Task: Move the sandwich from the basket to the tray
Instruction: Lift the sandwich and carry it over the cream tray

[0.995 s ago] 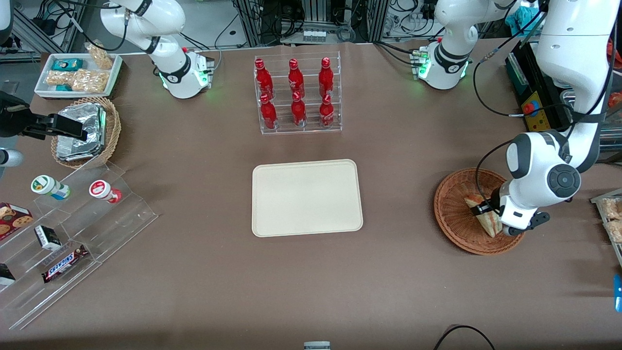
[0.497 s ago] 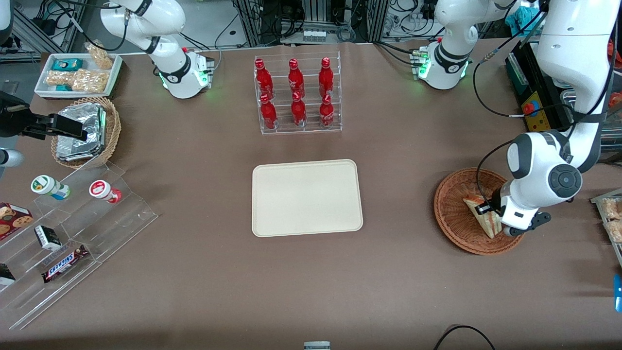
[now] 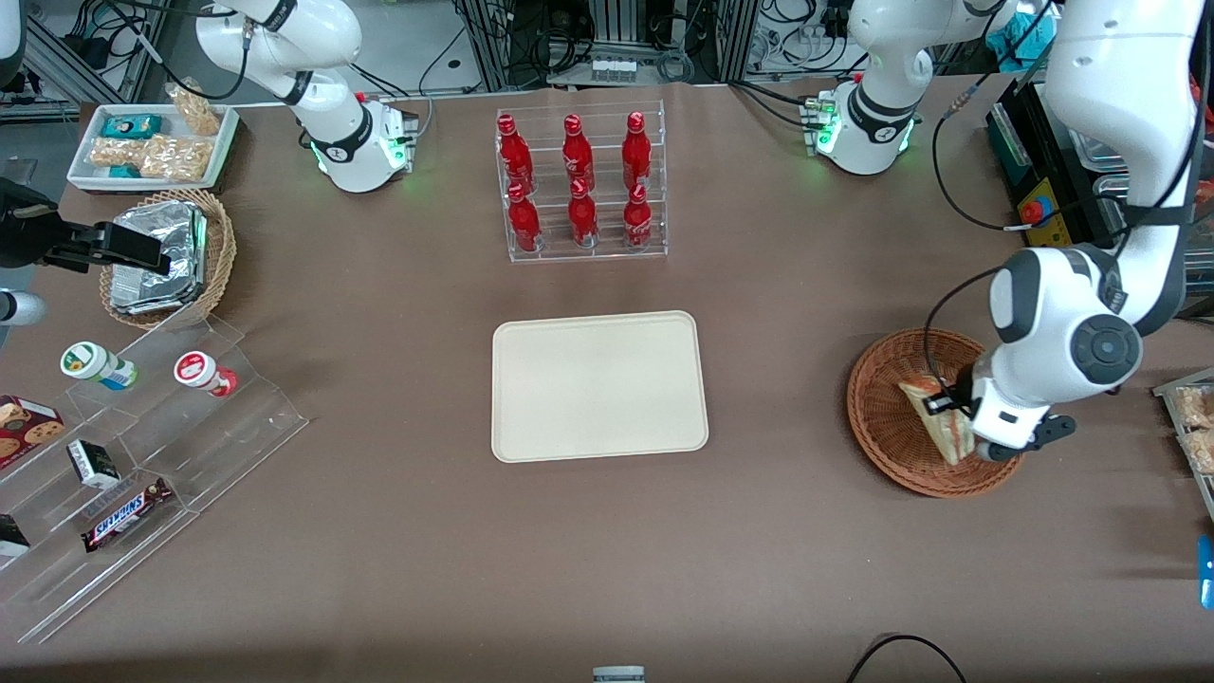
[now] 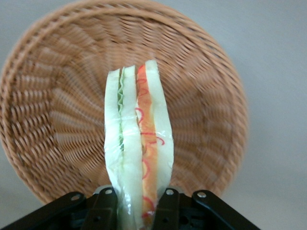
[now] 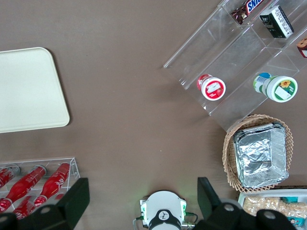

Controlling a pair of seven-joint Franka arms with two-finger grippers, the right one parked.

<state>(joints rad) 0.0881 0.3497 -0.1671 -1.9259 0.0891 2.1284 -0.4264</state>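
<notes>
The sandwich [image 3: 934, 419] [image 4: 139, 143] is a pale triangular wedge with red-orange and green filling. It hangs above the round reddish-brown wicker basket [image 3: 887, 436] [image 4: 53, 120], pinched between black fingers [image 4: 105, 211]. My left gripper [image 3: 948, 417] [image 4: 136, 211] is shut on the sandwich's wide end, over the basket at the working arm's end of the table. The cream tray [image 3: 598, 386] [image 5: 26, 91] lies flat in the middle of the table with nothing on it.
A clear rack of red bottles [image 3: 579, 185] stands farther from the front camera than the tray. Toward the parked arm's end are a tan basket of foil packs [image 3: 166, 254], a white snack tray [image 3: 152, 144] and a clear stepped shelf [image 3: 142, 446].
The gripper and sandwich have risen slightly above the basket; the wrist has barely shifted in the front view.
</notes>
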